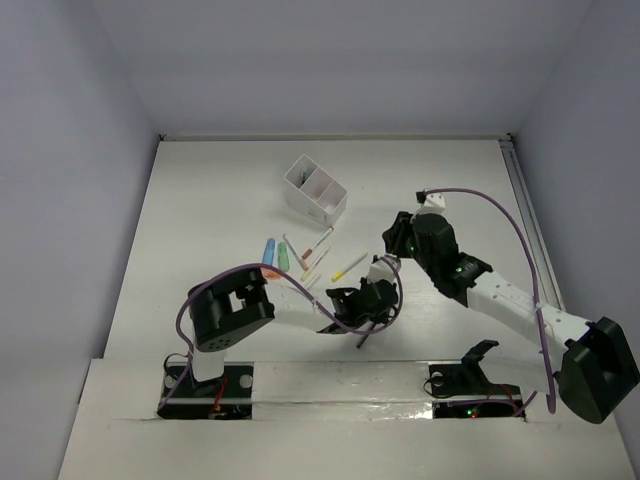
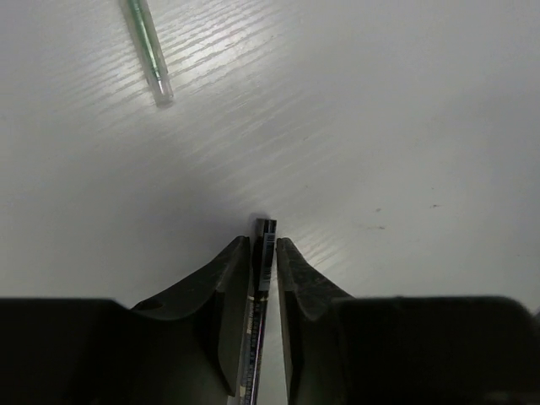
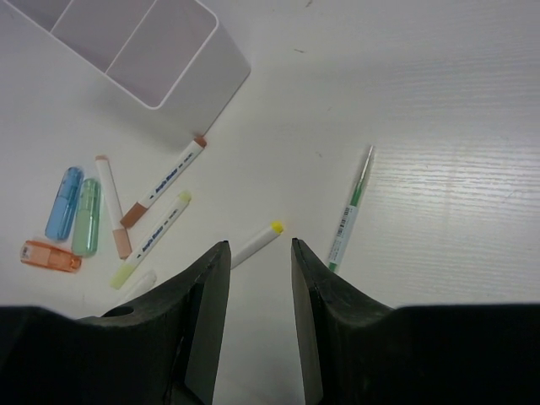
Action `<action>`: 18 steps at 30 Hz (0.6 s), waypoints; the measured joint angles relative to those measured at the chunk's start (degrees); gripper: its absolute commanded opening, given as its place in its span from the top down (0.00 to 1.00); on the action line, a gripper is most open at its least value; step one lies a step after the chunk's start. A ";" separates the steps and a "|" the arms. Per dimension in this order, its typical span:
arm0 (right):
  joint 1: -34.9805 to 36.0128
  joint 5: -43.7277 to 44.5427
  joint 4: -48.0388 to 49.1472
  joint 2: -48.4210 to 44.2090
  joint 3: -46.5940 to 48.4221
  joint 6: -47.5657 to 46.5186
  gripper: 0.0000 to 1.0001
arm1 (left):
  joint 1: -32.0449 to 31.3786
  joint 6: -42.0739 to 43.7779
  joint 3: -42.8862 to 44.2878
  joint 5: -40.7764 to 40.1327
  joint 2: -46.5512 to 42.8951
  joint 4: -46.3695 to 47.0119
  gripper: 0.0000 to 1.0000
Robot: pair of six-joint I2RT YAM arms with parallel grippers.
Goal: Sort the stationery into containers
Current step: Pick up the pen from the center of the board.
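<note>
Though faint from above, a dark pen [image 2: 265,253] is pinched in left jaws; right jaws spread.

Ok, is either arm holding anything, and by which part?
The left gripper is shut on a dark pen, gripped near one end, with a short tip poking past the jaws. The right gripper is open, holding nothing.

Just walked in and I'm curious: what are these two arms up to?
They are sorting stationery. The left gripper is shut on a dark pen. The right gripper hangs open over a yellow-tipped marker. The other pens lie loose near the white box, whose compartments look empty but for a dark item in one.
</note>
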 measured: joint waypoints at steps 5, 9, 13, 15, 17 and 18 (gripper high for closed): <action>-0.44 2.21 -2.34 -0.81 0.02 -0.04 0.50 | -1.14 0.61 1.51 -4.42 1.25 -0.98 0.97; -1.11 3.28 -4.35 -0.90 0.09 -0.26 0.43 | -1.40 1.11 1.51 -6.49 1.25 -1.36 1.00; -1.70 3.69 -6.08 -0.46 0.52 -0.42 0.38 | -1.40 1.86 1.07 -7.96 0.68 -1.92 1.00; -1.90 3.67 -6.91 0.68 1.31 -0.42 0.39 | -1.40 2.38 -0.35 -8.13 -0.90 -2.84 1.00; -2.23 3.58 -7.48 2.21 2.10 -0.42 0.44 | -1.25 2.75 -1.92 -8.28 -3.04 -4.31 1.00; -2.32 3.48 -7.54 3.17 2.47 -0.44 0.45 | -1.03 2.93 -2.86 -8.26 -4.59 -5.03 1.00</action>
